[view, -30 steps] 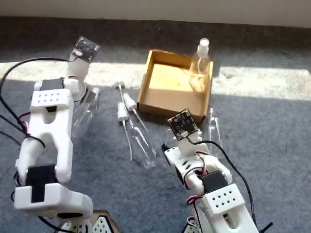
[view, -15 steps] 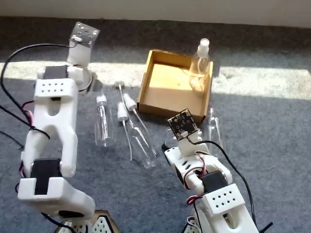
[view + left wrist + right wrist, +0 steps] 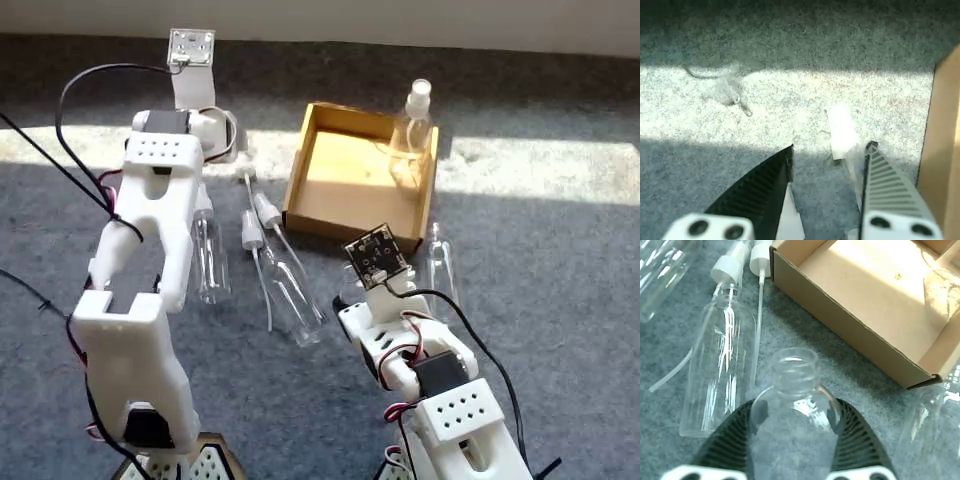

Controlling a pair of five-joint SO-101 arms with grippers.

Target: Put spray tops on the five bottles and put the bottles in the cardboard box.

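Observation:
My left gripper [image 3: 830, 147] is open over the carpet, and a white spray top [image 3: 840, 132] lies just beyond its fingertips. From above, that gripper [image 3: 238, 158] sits left of the cardboard box [image 3: 300, 190], near the spray top [image 3: 247, 177]. My right gripper [image 3: 795, 412] is shut on an upright clear bottle [image 3: 792, 390] with a bare neck, in front of the box [image 3: 840, 325]. One capped bottle [image 3: 413, 125] stands in the box. Another capped bottle [image 3: 207, 255] lies beside the left arm. A bottle [image 3: 297, 292] and two spray tops [image 3: 250, 232] lie mid-carpet.
A further clear bottle [image 3: 440, 265] lies on the carpet to the right of the box's front corner. A sunlit band crosses the grey carpet [image 3: 560, 170] behind the arms. Black cables trail off the left arm [image 3: 150, 230].
The left arm swung right and stretched toward the box's left side. The capped bottle that was under its gripper now lies free on the carpet. The right arm kept still.

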